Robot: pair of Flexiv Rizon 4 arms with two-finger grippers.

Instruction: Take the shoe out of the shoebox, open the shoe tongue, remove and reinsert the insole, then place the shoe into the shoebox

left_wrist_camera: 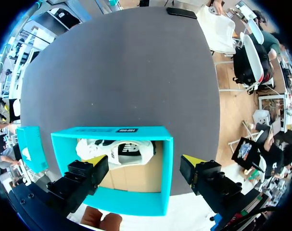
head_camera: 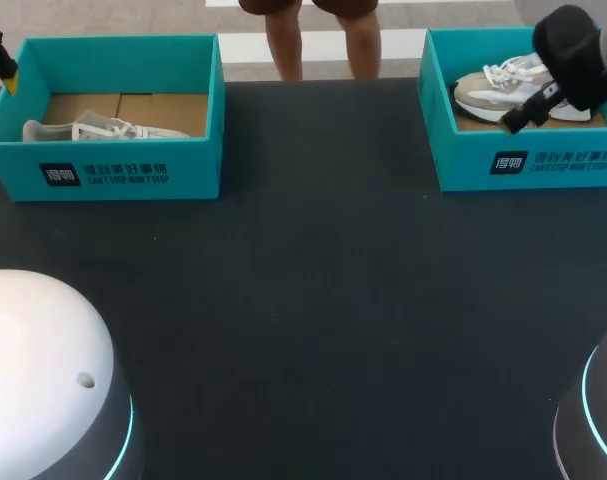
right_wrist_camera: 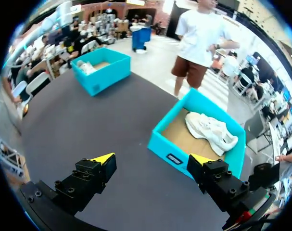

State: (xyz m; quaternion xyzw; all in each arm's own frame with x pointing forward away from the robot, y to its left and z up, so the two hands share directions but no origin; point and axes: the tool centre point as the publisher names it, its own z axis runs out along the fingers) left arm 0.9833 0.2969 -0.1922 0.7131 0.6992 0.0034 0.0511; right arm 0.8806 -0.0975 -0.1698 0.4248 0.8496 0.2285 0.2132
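l claw point(left_wrist_camera: 143, 163) is hanging spread wide, gripping nothing, right over the teal cardboard shoebox point(left_wrist_camera: 136, 202). the white lace-up sneaker point(left_wrist_camera: 121, 150) is lying inside, close to one wall. r claw point(right_wrist_camera: 153, 158) is gaping empty above the dark worktop point(right_wrist_camera: 88, 125), w/ a second teal shoebox point(right_wrist_camera: 167, 149) just ahead. risk imo: on descent a finger may end up clipping the wall or snagging laces, dragging the box instead of lifting the shoe.

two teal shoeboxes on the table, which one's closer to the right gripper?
The right-hand shoebox, just ahead of the open right gripper, with a white shoe inside. The other shoebox sits far across the table.
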